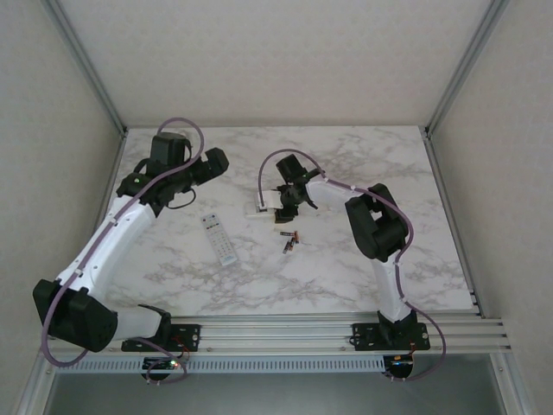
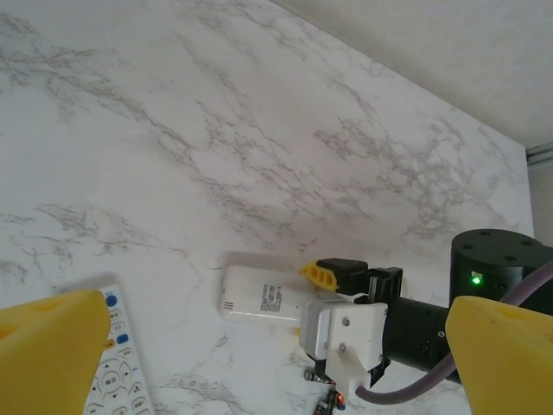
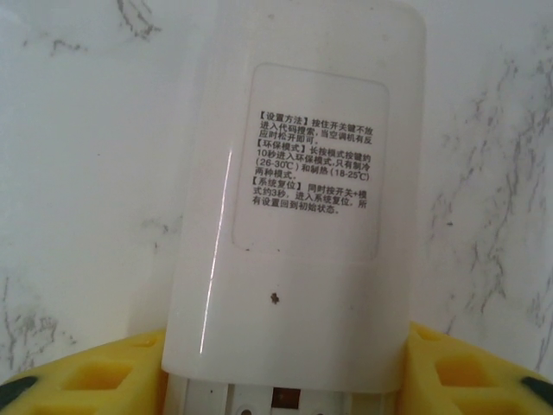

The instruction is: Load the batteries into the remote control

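1. Nearest, both arms are bolted to the metal rail [image 1: 285, 333] along the front edge of the marble table [image 1: 389, 164]. The left arm reaches far up the left side, and the right arm bends back toward the middle.
2. A little farther in, the batteries [image 1: 289, 240] lie loose on the marble in a small cluster, dark with reddish ends. Neither gripper touches them, and they are too small to count surely.
3. Just left of them lies the buttoned remote [image 1: 219, 239], face up and apart from the batteries, its length running roughly near to far.
4. Beyond the batteries, the face-down remote [image 3: 294, 173] rests flat on the table with its printed label upward. The batteries lie apart from it, on its near side.
5. The right gripper [image 1: 279, 202] stands over one end of the face-down remote. In the right wrist view its yellow pads [image 3: 95, 376] flank the remote's two long edges, spread about as wide as the body. Whether they press it or merely sit alongside, I cannot tell.
6. Farthest, the left gripper [image 1: 218, 161] hovers above bare marble, left of the face-down remote. Its fingers [image 2: 52, 354] are spread fully wide and hold nothing.
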Motion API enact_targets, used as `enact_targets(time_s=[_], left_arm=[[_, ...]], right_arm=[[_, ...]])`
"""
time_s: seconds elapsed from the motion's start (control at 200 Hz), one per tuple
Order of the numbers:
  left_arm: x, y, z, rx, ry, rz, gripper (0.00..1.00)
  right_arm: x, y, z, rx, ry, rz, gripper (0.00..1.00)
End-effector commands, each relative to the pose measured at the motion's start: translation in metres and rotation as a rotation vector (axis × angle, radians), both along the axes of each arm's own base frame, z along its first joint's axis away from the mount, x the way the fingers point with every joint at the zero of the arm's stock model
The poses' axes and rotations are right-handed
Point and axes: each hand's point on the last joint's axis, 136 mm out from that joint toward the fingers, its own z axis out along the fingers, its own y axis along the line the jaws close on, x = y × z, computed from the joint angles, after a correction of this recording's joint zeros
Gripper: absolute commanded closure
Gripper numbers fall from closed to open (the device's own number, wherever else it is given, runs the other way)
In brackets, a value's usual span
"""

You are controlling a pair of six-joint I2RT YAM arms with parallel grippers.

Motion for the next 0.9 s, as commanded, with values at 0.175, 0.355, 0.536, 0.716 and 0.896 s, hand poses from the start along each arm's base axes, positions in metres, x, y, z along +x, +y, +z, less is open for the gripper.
enact_targets(time_s=[0.175, 0.355, 0.536, 0.716, 0.896], left_arm=[[0.005, -0.001, -0.034, 0.009, 0.071, -0.012, 0.00], [0.014, -0.009, -0.050, -0.021, 0.133, -0.021, 0.01], [0.023, -0.020, -0.067, -0.057, 0.219, -0.034, 0.01], [0.018, -0.043, -0.089, -0.033, 0.287, -0.144, 0.10], [-0.006, -0.065, -0.149, 0.509, 0.404, -0.523, 0.07]], right_arm=[[-0.004, 0.007, 0.003, -0.008, -0.026, 0.005, 0.27], [-0.012, 0.019, 0.083, 0.162, 0.013, -0.100, 0.26], [0.000, 0.007, 0.180, 0.476, 0.161, -0.688, 0.30], [-0.031, -0.074, 0.187, 0.496, 0.499, -1.648, 0.42], [-0.073, -0.109, 0.145, 0.375, 0.571, -1.895, 0.40]])
